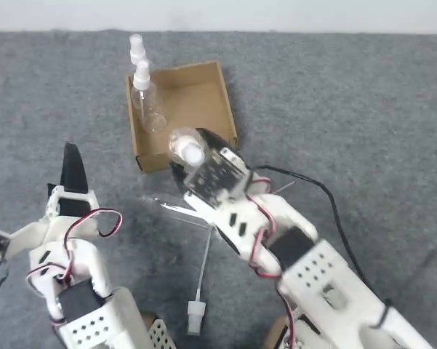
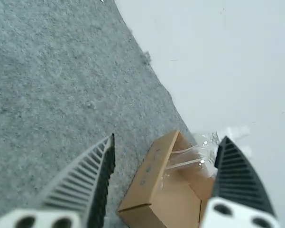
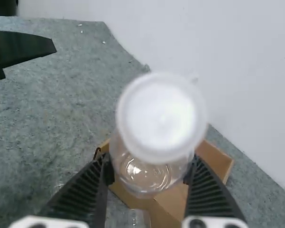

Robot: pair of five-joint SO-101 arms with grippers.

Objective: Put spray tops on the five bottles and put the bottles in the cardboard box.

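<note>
Boxing step: right gripper (image 3: pixel 149 164) was clamped on a spray-topped bottle (image 3: pixel 156 118) just above the cardboard box (image 1: pixel 229 109) rim, left gripper (image 2: pixel 168 140) hung spread and empty beside it, so next probably lowering the bottle inside, then releasing.

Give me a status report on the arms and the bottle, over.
Left gripper open, empty. Right gripper shut on bottle over the cardboard box near edge. Loose spray top lying on carpet between arms.
</note>
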